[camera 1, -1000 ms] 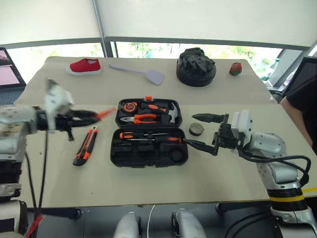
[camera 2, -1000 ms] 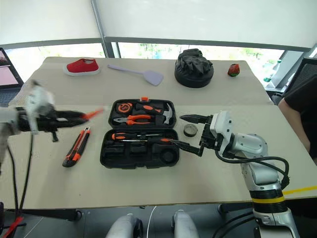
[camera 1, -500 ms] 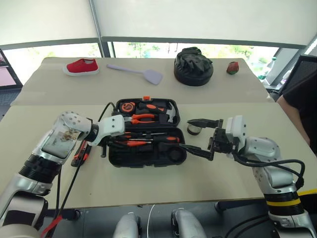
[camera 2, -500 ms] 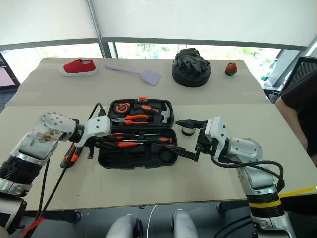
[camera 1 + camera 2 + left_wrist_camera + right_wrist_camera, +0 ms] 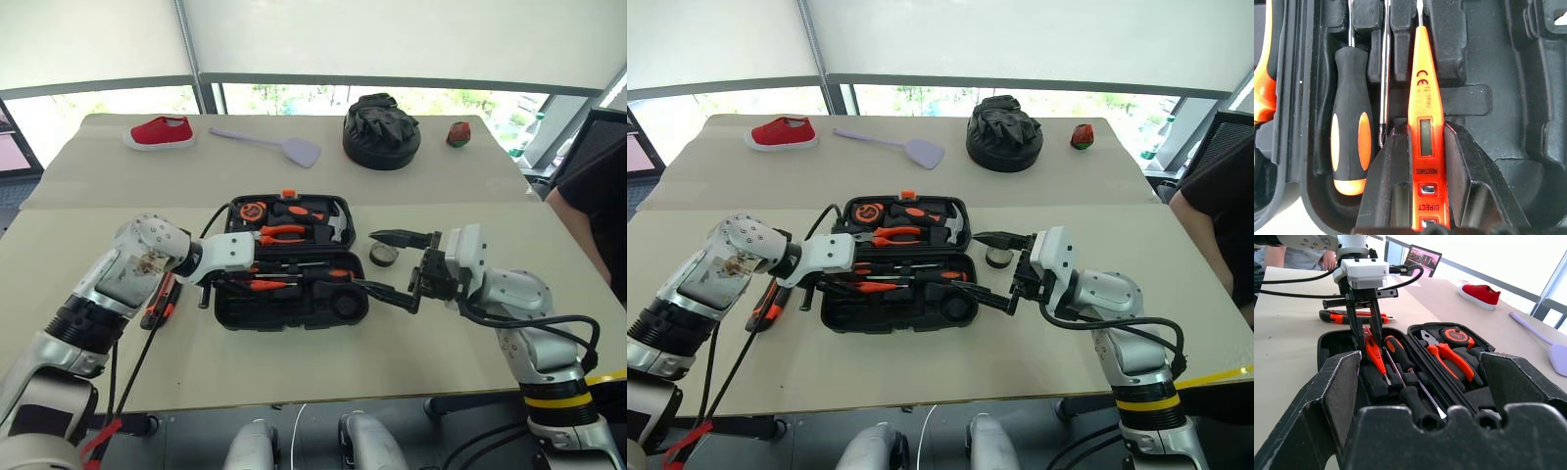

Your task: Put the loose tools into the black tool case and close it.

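On the beige tabletop (image 5: pixel 411 343), the slim all-orange screwdriver (image 5: pixel 1425 122), judged light, rigid and best gripped mid-body, is held clamped in the left gripper's (image 5: pixel 257 282) fingers over the open black tool case (image 5: pixel 294 305), while the right gripper's (image 5: pixel 387 264) fingers are spread wide.

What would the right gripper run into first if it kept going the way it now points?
Probably the black tool case: the open right gripper points across its front half toward the left gripper, which holds the slim orange screwdriver. Height is unclear.

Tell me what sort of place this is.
Likely a robot test room by windows: a wide beige table holds unrelated props, an open black tool case, a red shoe, a lilac spatula.
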Available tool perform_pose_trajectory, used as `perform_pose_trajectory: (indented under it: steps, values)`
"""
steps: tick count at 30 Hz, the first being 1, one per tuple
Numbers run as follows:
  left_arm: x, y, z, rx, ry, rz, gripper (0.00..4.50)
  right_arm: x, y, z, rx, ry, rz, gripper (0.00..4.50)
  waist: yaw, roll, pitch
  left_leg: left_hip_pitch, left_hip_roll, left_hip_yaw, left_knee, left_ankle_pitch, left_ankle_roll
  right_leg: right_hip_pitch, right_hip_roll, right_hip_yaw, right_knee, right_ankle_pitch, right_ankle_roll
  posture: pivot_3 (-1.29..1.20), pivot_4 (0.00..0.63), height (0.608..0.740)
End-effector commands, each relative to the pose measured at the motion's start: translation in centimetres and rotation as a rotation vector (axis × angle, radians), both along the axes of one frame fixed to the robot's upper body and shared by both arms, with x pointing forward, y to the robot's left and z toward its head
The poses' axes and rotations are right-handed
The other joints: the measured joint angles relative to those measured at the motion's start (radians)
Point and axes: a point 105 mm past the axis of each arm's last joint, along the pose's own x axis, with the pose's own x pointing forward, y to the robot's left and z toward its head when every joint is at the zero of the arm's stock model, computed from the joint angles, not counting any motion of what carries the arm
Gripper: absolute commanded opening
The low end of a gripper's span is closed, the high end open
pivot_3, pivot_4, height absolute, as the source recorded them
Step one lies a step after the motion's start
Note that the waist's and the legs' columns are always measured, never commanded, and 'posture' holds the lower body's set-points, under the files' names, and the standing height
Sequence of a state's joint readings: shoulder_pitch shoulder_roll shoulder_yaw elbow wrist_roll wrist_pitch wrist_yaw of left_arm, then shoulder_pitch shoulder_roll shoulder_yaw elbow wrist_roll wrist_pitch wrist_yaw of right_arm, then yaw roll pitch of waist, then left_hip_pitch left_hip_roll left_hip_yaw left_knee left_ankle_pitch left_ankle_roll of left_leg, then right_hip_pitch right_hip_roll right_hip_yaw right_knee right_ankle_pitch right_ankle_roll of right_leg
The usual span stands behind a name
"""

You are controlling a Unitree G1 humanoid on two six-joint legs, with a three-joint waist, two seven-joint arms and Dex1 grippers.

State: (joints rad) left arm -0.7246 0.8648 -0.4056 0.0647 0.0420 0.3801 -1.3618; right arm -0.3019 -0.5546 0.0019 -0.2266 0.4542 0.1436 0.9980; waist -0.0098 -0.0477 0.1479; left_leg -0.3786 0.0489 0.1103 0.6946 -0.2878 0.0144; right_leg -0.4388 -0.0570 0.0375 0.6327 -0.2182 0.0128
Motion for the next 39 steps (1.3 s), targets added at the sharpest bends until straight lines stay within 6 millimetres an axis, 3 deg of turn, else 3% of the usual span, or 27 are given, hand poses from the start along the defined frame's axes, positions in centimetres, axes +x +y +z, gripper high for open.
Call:
perform_pose_trajectory:
  steps: [1, 8, 10, 13, 17, 20, 27, 31, 32, 36, 37, 39]
  values:
    - [0.1, -0.4, -0.4, 0.043, 0.026, 0.002, 0.53, -0.3, 0.4, 0.9, 0.017, -0.029, 0.012, 4.50, 0.001, 0.000, 0.000, 0.000, 0.000, 0.000, 0.000, 0.000, 0.000, 0.000, 0.000, 0.000, 0.000, 0.000, 0.000, 0.00, 0.150, 0.740]
    - [0.0, -0.4, -0.8, 0.050, 0.057, 0.035, 0.53, -0.2, 0.6, 0.9, 0.022, -0.032, 0.016, 4.50, 0.001, 0.000, 0.000, 0.000, 0.000, 0.000, 0.001, 0.000, 0.000, 0.000, 0.000, 0.000, 0.000, 0.000, 0.000, 0.00, 0.150, 0.740]
    - [-0.1, -0.7, -0.6, 0.021, 0.064, 0.044, 1.46, -0.2, 0.7, 0.9, 0.023, -0.032, 0.018, 4.50, 0.001, 0.000, 0.000, 0.000, 0.000, 0.000, 0.001, 0.000, 0.000, 0.000, 0.000, 0.000, 0.000, 0.000, 0.000, 0.00, 0.150, 0.740]
    - [-0.3, -0.9, -0.3, -0.004, 0.073, 0.046, 2.45, -0.2, 0.7, 0.9, 0.023, -0.031, 0.019, 4.50, 0.000, 0.000, 0.000, 0.000, 0.000, 0.000, 0.001, 0.000, 0.000, 0.000, 0.000, 0.000, 0.000, 0.000, 0.001, 0.00, 0.150, 0.740]
    - [-0.8, -2.0, 1.9, -0.118, 0.053, -0.005, 3.69, 0.0, 0.7, 0.8, 0.024, -0.028, 0.020, 4.50, 0.000, 0.000, 0.000, -0.001, 0.000, -0.001, 0.001, 0.000, 0.001, 0.000, 0.000, 0.000, 0.000, 0.000, 0.001, 0.00, 0.150, 0.740]
    - [-1.1, -2.2, 3.7, -0.160, 0.028, -0.024, 3.69, 0.0, 0.6, 0.7, 0.024, -0.021, 0.021, 4.50, 0.000, 0.000, 0.000, -0.003, 0.000, -0.001, 0.002, 0.000, 0.001, -0.001, 0.000, 0.000, 0.000, 0.000, 0.001, 0.00, 0.150, 0.740]
    - [-0.6, -2.0, 4.9, -0.271, -0.058, -0.008, 3.69, 0.0, 0.7, 0.4, 0.034, -0.009, 0.020, 4.50, 0.000, 0.000, 0.000, -0.003, 0.000, -0.002, 0.002, 0.000, 0.001, -0.001, 0.000, 0.000, 0.000, 0.000, 0.001, 0.00, 0.150, 0.740]
    - [1.1, -2.2, 5.4, -0.557, -0.082, 0.124, 2.78, -0.1, 0.8, 0.3, 0.044, -0.005, 0.016, 4.50, 0.000, 0.000, 0.000, -0.002, 0.000, -0.002, 0.002, 0.000, 0.001, -0.001, 0.000, 0.000, 0.000, 0.001, 0.001, 0.00, 0.150, 0.740]
    - [1.1, -2.1, 5.3, -0.628, -0.065, 0.150, 2.35, -0.1, 0.8, 0.3, 0.047, -0.004, 0.014, 4.50, 0.000, 0.000, 0.000, -0.003, 0.000, -0.002, 0.003, 0.000, 0.001, -0.001, 0.000, -0.001, 0.000, 0.001, 0.001, 0.00, 0.150, 0.740]
    - [0.4, -1.7, 2.9, -0.669, -0.008, 0.165, 0.92, -0.1, 0.7, 0.2, 0.051, -0.005, 0.006, 4.50, -0.004, 0.000, 0.000, -0.003, 0.000, -0.002, 0.003, -0.001, 0.001, -0.001, -0.001, -0.001, 0.000, 0.001, 0.002, 0.00, 0.150, 0.740]
    - [0.2, -1.5, 1.5, -0.657, 0.017, 0.182, 0.47, -0.1, 0.7, 0.3, 0.053, -0.007, 0.003, 4.50, -0.004, 0.000, 0.000, -0.003, 0.000, -0.002, 0.003, -0.001, 0.001, -0.001, -0.001, 0.000, 0.000, 0.001, 0.002, 0.00, 0.150, 0.740]
    - [-0.3, -0.9, -1.4, -0.633, 0.096, 0.240, 0.08, 0.1, 0.6, 0.4, 0.058, -0.011, -0.005, 4.50, -0.004, 0.001, 0.000, -0.003, 0.000, -0.002, 0.003, -0.001, 0.001, -0.001, 0.000, 0.000, 0.000, 0.001, 0.002, 0.00, 0.150, 0.740]
